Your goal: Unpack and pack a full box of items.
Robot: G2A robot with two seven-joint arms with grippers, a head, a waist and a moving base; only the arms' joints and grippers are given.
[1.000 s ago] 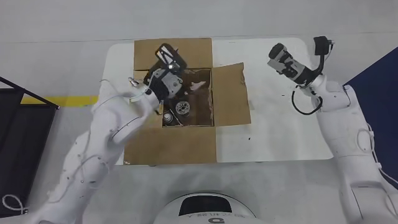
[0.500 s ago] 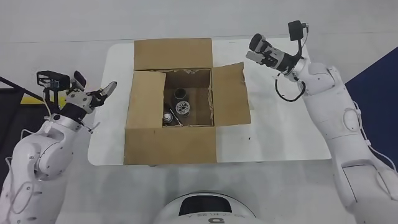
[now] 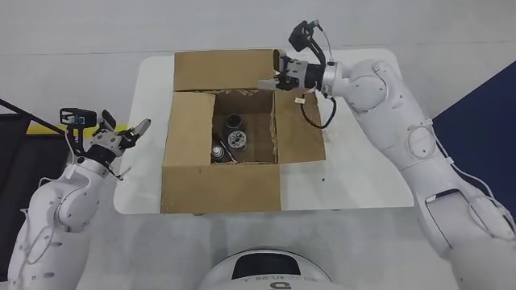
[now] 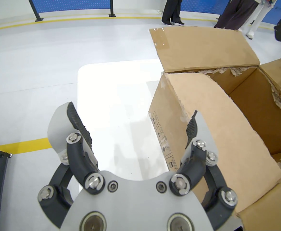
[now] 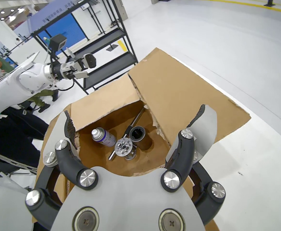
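Box (image 3: 222,187) sits open on the table (image 3: 363,169), with a spray can (image 5: 103,137), flanged hub (image 5: 124,147) and black sleeve (image 5: 138,133) inside. My left jaws hang open beside the table's left edge. My right jaws, open too, hover over the box's far right corner (I'd first move left and toward the front, clear of the flaps).

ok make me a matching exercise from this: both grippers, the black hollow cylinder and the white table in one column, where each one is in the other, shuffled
Column 1
1. left gripper
2. right gripper
3. black hollow cylinder
4. rounded white table

Column 2
a. inside the brown cardboard box with open flaps, on its floor
b. open, up over the box, by its far corner
c. underneath the box
d. open, out by the table's edge, clear of the box

Pairs: 1-d, 2-b, 3-a, 4-c
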